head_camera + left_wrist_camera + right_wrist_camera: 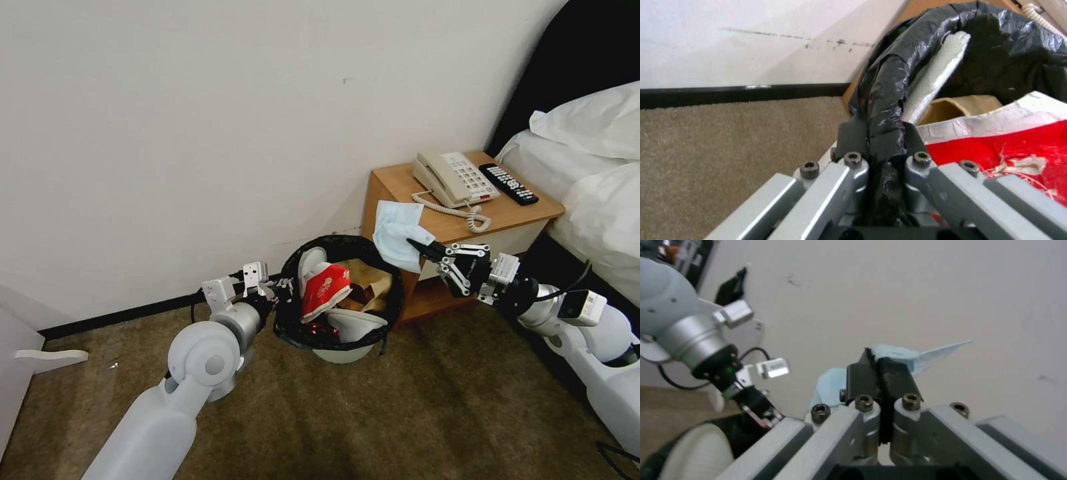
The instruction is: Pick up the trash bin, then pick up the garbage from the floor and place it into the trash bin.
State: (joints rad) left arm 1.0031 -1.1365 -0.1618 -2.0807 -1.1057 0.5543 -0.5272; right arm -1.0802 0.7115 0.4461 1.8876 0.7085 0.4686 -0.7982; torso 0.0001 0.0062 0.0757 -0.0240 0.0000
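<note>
You face a white wall [200, 120] with a black skirting strip along its foot and beige carpet [413, 413] below. To your right stands a wooden nightstand [513, 217] carrying a phone [453, 177] and a remote [508, 183]; beyond it is a bed [593, 173]. Open carpet lies in front of you and to your left, while the nightstand sits just beside the bin on the right.

The bin [341, 297], lined with a black bag, hangs clear of the carpet close to the wall. Inside it you can see a red cup [325, 291], a brown paper bag [368, 280] and white slippers [353, 325].

Your left arm reaches forward from the lower left. Its left gripper [279, 288] is clamped tight on the bin's near-left rim, with bag plastic pinched between the fingers [853, 133].

Your right arm comes in from the right, bent at the elbow. Its right gripper [421, 247] is pinched closed on a pale-blue mask [397, 233], held above the bin's right rim, in front of the nightstand.
</note>
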